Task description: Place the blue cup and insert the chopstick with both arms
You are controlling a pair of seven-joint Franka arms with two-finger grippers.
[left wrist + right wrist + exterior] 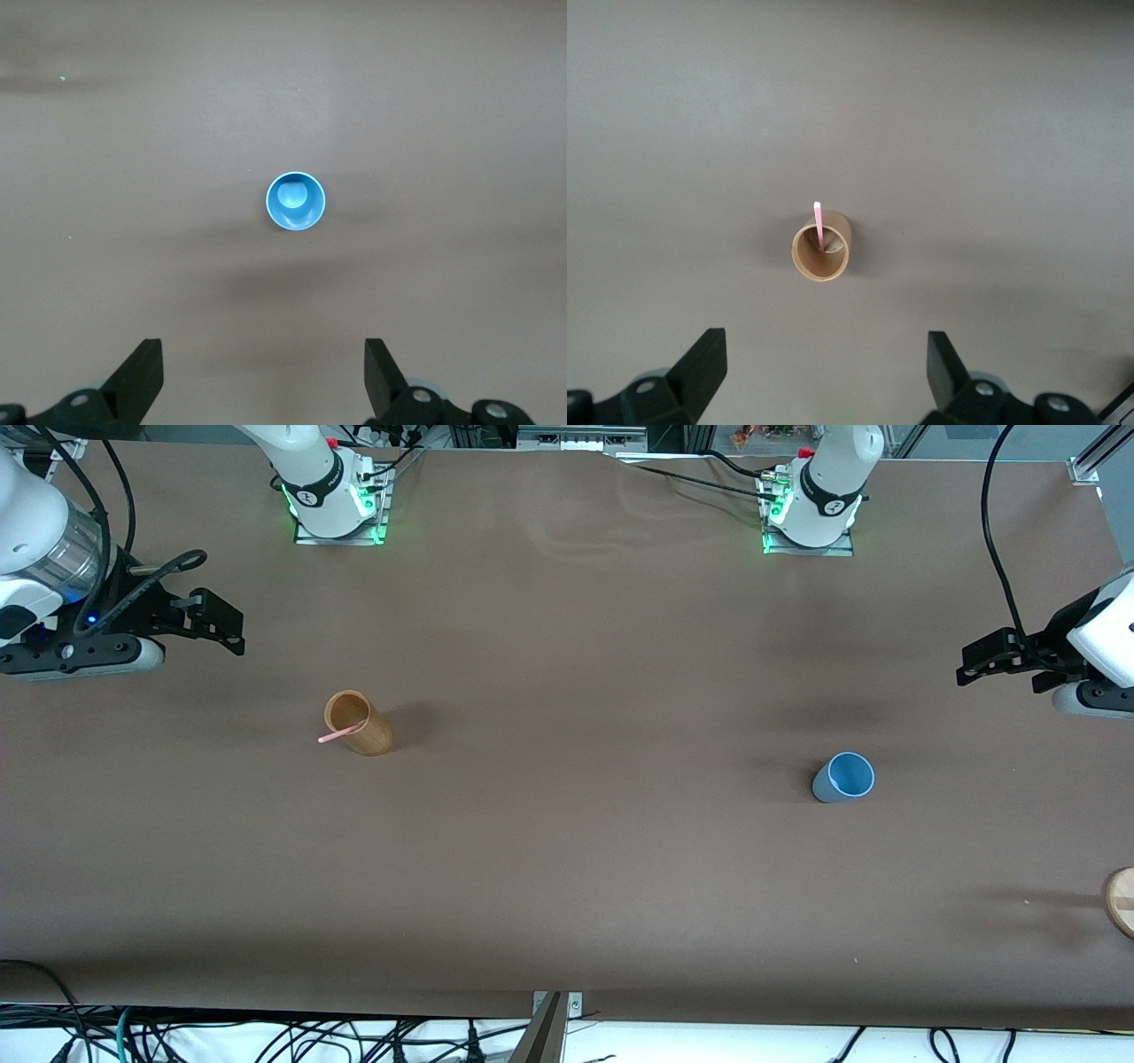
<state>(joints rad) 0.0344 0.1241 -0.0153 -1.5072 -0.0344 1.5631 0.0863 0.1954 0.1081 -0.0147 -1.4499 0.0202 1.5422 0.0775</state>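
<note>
The blue cup [844,777] stands upright on the brown table toward the left arm's end, and its inside looks bare in the left wrist view [296,201]. A tan cylindrical holder [358,723] stands toward the right arm's end, with the pink chopstick [338,735] leaning out over its rim. The right wrist view shows the same holder [821,248] and chopstick [819,226]. My left gripper [970,666] [263,354] hangs open over the table's end, well apart from the cup. My right gripper [221,622] [826,350] hangs open over the other end, apart from the holder. Neither holds anything.
A round wooden disc [1121,901] lies at the table's edge at the left arm's end, nearer the front camera than the cup. Both arm bases [335,500] [811,509] stand along the table's back edge. Cables [266,1036] hang below the table's front edge.
</note>
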